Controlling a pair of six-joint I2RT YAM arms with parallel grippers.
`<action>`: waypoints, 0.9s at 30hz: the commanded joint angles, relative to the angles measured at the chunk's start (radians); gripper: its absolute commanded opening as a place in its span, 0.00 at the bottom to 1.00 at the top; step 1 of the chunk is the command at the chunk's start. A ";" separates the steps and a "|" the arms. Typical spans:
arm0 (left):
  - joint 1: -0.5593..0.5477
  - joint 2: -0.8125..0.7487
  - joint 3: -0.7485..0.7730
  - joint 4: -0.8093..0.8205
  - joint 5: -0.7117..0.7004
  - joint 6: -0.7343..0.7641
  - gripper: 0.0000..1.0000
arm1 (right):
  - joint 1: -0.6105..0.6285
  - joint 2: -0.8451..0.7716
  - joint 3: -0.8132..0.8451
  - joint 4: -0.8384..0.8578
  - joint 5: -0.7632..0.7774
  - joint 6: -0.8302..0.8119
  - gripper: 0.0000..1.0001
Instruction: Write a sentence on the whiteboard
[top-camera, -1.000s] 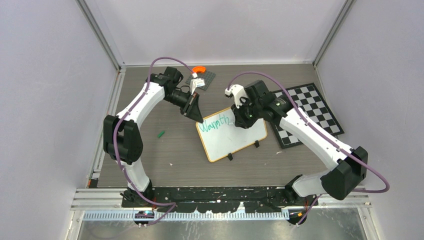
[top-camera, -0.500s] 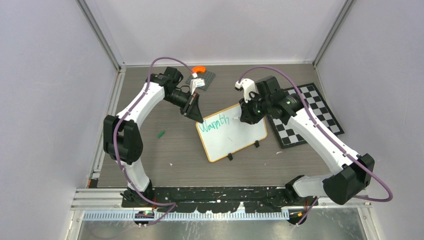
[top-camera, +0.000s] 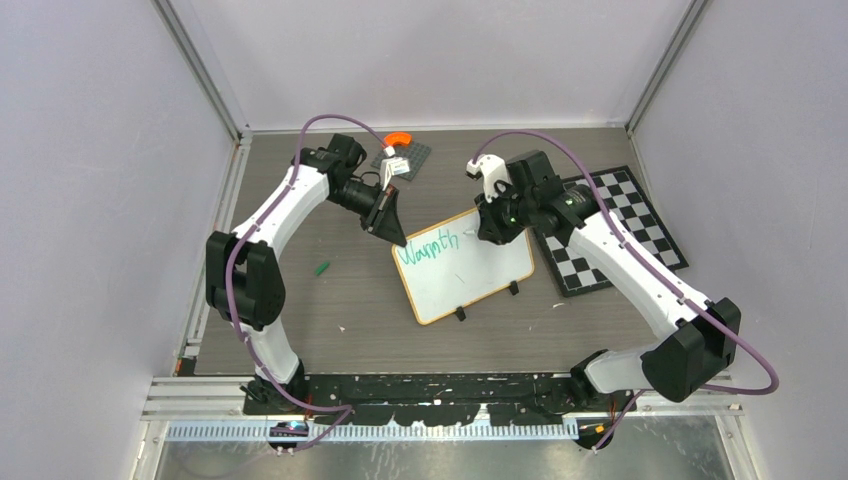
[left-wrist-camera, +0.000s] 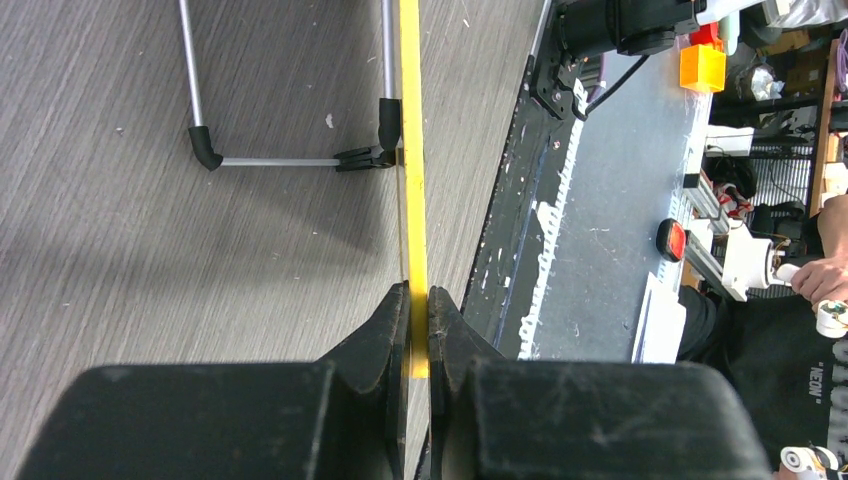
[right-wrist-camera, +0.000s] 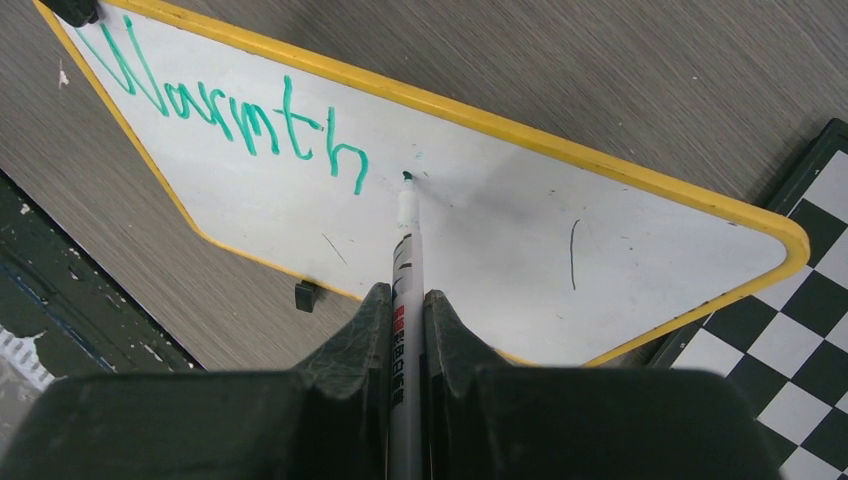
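The whiteboard (top-camera: 478, 278) lies mid-table with a yellow-orange frame and black clips. Green lettering (top-camera: 428, 245) reads "Warmth" along its far edge; it also shows in the right wrist view (right-wrist-camera: 240, 110). My left gripper (top-camera: 397, 237) is shut on the board's far left corner; in the left wrist view its jaws (left-wrist-camera: 418, 300) pinch the yellow frame edge (left-wrist-camera: 410, 150). My right gripper (top-camera: 487, 232) is shut on a white marker (right-wrist-camera: 406, 290). The marker's green tip (right-wrist-camera: 407, 178) is at the board just right of the "h", beside a small green dot.
A black-and-white checkerboard (top-camera: 612, 230) lies right of the whiteboard, under my right arm. A small green cap (top-camera: 322, 268) lies on the table at the left. A dark mat with an orange piece (top-camera: 401, 145) sits at the back. The board's wire stand (left-wrist-camera: 290, 150) shows underneath.
My right gripper with the marker moved right from over the "th" to the bare board past the word, then settled slightly back. The left gripper and board have not moved.
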 joint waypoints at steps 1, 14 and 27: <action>-0.015 -0.036 -0.009 -0.012 0.033 0.005 0.00 | 0.000 -0.004 0.008 0.049 0.030 -0.001 0.00; -0.015 -0.035 -0.009 -0.012 0.036 0.005 0.00 | -0.001 -0.030 -0.046 0.046 0.024 -0.004 0.00; -0.016 -0.037 -0.009 -0.015 0.040 0.008 0.00 | 0.000 -0.017 0.102 -0.004 -0.019 -0.011 0.00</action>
